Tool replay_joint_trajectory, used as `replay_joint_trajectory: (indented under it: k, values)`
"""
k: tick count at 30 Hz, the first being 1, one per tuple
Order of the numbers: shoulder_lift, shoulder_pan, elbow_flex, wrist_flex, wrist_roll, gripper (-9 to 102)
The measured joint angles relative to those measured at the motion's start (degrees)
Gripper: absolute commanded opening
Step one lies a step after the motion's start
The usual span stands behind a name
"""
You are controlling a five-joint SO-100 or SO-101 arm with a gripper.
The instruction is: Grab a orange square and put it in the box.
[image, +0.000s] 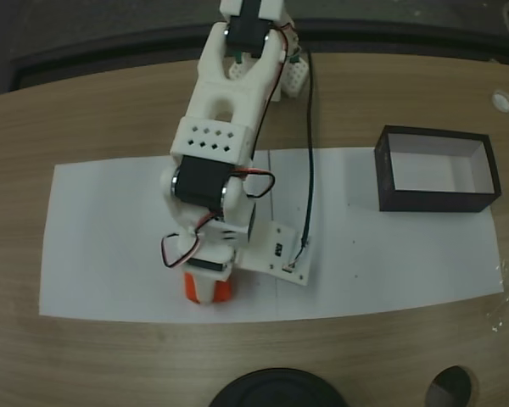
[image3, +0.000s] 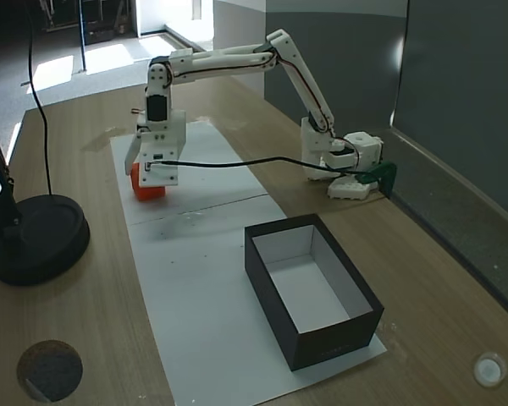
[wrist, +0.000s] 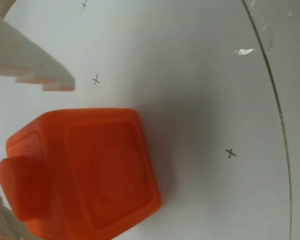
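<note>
Going left to right in the top-down fixed view:

Paper sheet (image: 110, 246): white sheet, lay flat across the wooden bench (image: 34, 127), with a thin pencil line down the middle and tiny x marks on it.

Orange square (image: 208, 291): sat on the paper at about 7 o'clock from the middle of the sheet, close to the front edge. In the wrist view it (wrist: 90, 170) was big and close, resting flat on the paper with a round nub on one side.

Fingers (image: 205, 273): were down right over the cube, one white finger (wrist: 35, 65) showing at 10 o'clock of the cube in the wrist view with paper visible between them. Looked spread around it rather than squeezing, but honestly couldn't tell if they had any real hold on it.

Arm (image: 229, 93): white, reached in from 12 o'clock, black cable trailing off it.

Box (image: 438, 203): dark walls, pale inside, open top, at 3 o'clock, well apart from the cube.

Lamp base (image3: 34, 241): black round thing on the bench.
</note>
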Motion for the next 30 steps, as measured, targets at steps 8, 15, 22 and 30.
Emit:
replay_joint_trajectory:
  k: [8, 15, 22, 30]
  values:
    - [-2.5, 0.4, -1.8, -0.2, -1.8, 6]
    - [-2.6, -0.4, -3.6, 1.3, -1.9, 6]
    - [6.1, -13.8, -19.6, 18.1, -1.9, 6]
    - [35.6, -48.9, -28.1, 18.7, -1.9, 6]
